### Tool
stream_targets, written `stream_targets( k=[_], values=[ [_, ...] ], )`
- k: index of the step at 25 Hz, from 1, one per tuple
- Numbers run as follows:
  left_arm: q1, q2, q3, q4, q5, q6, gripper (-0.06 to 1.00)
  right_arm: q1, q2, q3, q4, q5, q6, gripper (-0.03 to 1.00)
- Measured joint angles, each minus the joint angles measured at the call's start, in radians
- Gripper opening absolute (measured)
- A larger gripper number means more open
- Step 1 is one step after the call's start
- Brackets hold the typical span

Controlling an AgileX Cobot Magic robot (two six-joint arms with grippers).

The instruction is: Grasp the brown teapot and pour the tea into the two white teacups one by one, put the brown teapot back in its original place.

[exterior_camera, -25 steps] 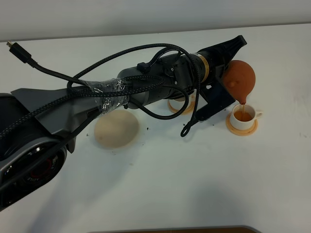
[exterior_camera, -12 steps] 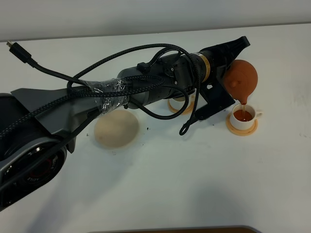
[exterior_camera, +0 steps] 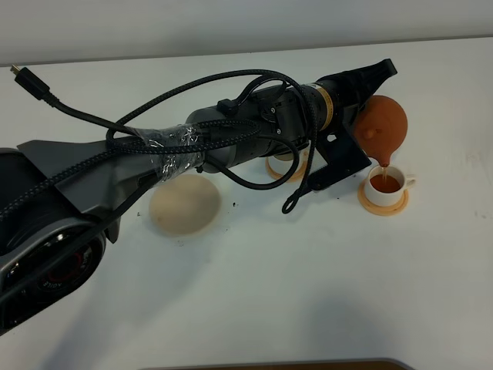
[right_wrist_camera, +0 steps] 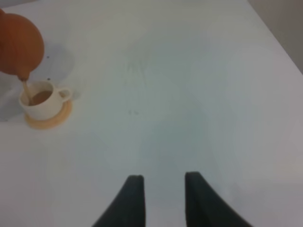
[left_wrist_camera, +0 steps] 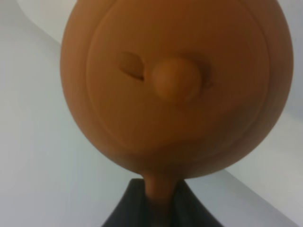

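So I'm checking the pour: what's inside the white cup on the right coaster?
The white teacup holds amber tea, with a thin stream falling in from the brown teapot spout. The cup's bottom is hidden by the liquid.

The robot's left arm (exterior_camera: 231,142) is long, fat and round, dark grey and black. Thick black cables (exterior_camera: 154,108) with a woven skin loop over it. Shiny clear tape (exterior_camera: 173,146) is wrapped around its middle and holds the cables down. One cable ends in a small plug (exterior_camera: 23,75). Near the end there is a thin gold ring (exterior_camera: 327,106). The left gripper (left_wrist_camera: 158,208) is black. The right gripper (right_wrist_camera: 163,198) has two black fingers (right_wrist_camera: 130,201) with rounded tips.
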State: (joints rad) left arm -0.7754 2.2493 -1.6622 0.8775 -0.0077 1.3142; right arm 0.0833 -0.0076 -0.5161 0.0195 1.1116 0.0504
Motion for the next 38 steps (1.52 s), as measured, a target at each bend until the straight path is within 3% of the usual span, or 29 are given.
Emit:
stream_targets(
  k=[38],
  values=[
    [0.0, 0.0, 0.0, 0.015, -0.025, 0.003, 0.14, 0.0, 0.0, 0.0, 0.0, 0.0, 0.0, 0.24]
  ],
)
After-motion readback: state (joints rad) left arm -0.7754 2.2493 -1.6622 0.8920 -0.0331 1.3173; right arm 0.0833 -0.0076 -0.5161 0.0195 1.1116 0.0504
